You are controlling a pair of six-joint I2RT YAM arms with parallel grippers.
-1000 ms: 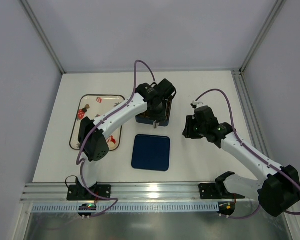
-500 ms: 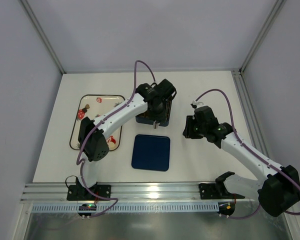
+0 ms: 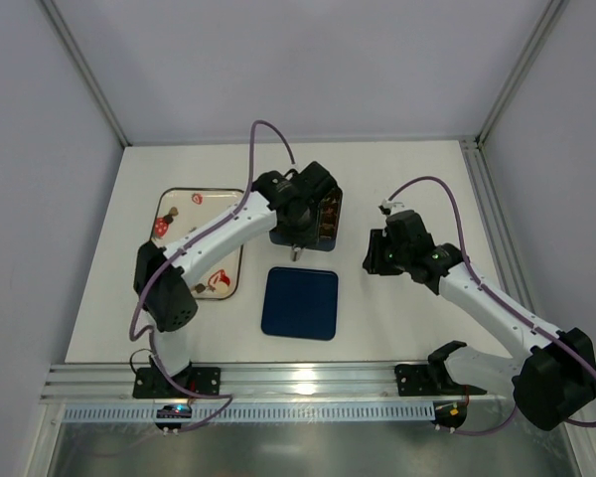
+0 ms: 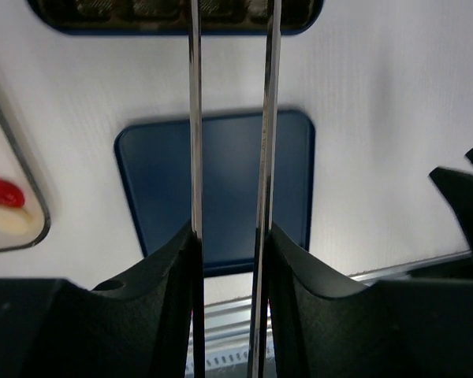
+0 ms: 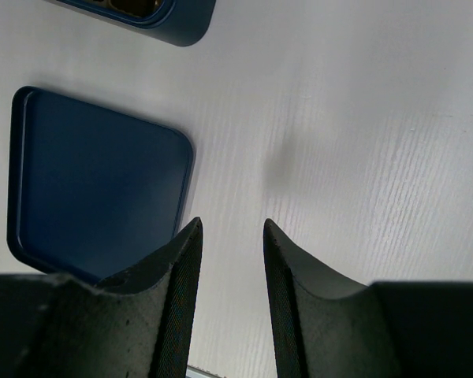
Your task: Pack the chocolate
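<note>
The tray lies at the left of the surface. The box sits right of it, toward the rear, with its lid flat just in front. The left gripper hangs between box and lid, and the right gripper is right of the lid. Chocolate pieces seem to sit in the box's compartments.

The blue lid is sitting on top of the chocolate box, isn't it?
No. The blue lid lies flat on the table, in front of the chocolate box and apart from it, not on top. The top external view shows this.
</note>
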